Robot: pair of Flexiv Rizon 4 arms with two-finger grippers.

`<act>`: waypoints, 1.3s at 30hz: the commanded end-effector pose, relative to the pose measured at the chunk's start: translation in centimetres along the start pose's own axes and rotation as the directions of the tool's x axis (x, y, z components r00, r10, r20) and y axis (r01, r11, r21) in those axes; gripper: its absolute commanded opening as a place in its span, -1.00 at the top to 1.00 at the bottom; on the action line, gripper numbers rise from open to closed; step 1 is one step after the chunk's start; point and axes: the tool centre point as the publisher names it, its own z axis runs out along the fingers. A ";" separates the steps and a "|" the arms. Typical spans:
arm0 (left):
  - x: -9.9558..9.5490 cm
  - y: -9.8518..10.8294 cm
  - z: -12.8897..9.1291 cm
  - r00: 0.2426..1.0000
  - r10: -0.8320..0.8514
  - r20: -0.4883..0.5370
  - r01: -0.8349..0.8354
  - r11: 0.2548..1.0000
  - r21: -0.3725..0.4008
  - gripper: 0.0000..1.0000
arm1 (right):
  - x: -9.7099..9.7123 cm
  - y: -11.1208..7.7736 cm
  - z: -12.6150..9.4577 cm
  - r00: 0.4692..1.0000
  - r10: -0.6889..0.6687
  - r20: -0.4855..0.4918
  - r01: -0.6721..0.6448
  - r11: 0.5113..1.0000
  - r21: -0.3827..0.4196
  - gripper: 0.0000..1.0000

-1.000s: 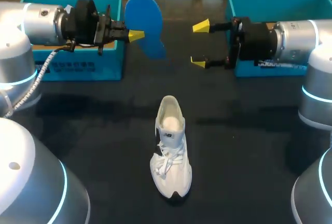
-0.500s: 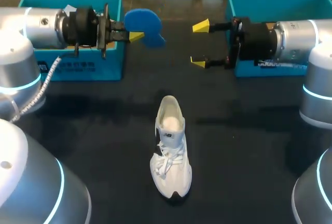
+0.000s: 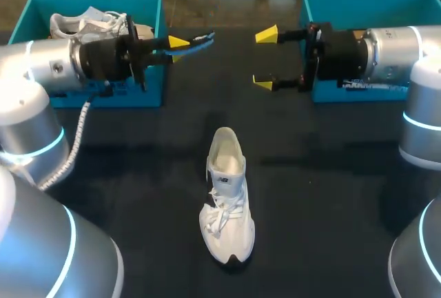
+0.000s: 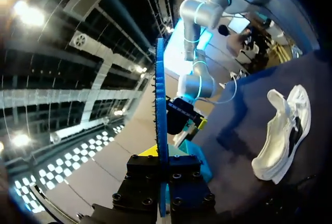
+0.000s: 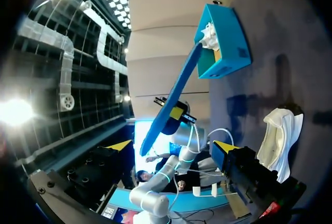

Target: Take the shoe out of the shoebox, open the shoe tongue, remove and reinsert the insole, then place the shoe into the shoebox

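Blue insole (image 3: pixel 201 38) edge-on, tight in the grip of left end effector (image 3: pixel 179 41); right end effector (image 3: pixel 265 58) wide open, holding nothing.

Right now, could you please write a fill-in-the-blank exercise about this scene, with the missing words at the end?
1. The left gripper is shut on the blue ____.
2. The right gripper holds nothing; its fingers stand ____.
3. The shoe on the table is ____ in colour.
4. A second shoe lies in the teal ____ beside the left arm.
Missing words: insole; open; white; shoebox.
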 end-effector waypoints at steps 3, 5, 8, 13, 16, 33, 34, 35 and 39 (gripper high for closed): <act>1.1 -0.3 0.1 0.869 0.489 0.077 -0.492 0.870 0.022 1.00 | -0.1 0.0 0.1 1.000 -0.001 0.001 0.001 1.000 -0.001 -1.00; 1.1 -0.3 0.1 0.869 0.489 0.077 -0.492 0.870 0.022 1.00 | -0.1 0.0 0.1 1.000 -0.001 0.001 0.001 1.000 -0.001 -1.00; 1.1 -0.3 0.1 0.869 0.489 0.077 -0.492 0.870 0.022 1.00 | -0.1 0.0 0.1 1.000 -0.001 0.001 0.001 1.000 -0.001 -1.00; 1.1 -0.3 0.1 0.869 0.489 0.077 -0.492 0.870 0.022 1.00 | -0.1 0.0 0.1 1.000 -0.001 0.001 0.001 1.000 -0.001 -1.00; 0.2 0.3 0.6 0.877 0.480 0.021 -0.480 0.877 0.007 1.00 | -0.1 0.0 0.1 1.000 -0.001 0.001 0.001 1.000 -0.001 -1.00; 0.2 0.7 1.3 0.886 0.452 -0.104 -0.455 0.891 -0.006 1.00 | -0.1 0.0 0.1 1.000 -0.001 0.001 0.001 1.000 -0.001 -1.00; 0.2 0.7 1.3 0.886 0.452 -0.104 -0.455 0.891 -0.006 1.00 | -0.1 0.0 0.1 1.000 -0.001 0.001 0.001 1.000 -0.001 -1.00; 0.2 0.7 1.3 0.886 0.452 -0.104 -0.455 0.891 -0.006 1.00 | -0.1 0.0 0.1 1.000 -0.001 0.001 0.001 1.000 -0.001 -1.00; 0.2 0.7 1.3 0.886 0.452 -0.104 -0.455 0.891 -0.006 1.00 | -0.1 0.0 0.1 1.000 -0.001 0.001 0.001 1.000 -0.001 -1.00</act>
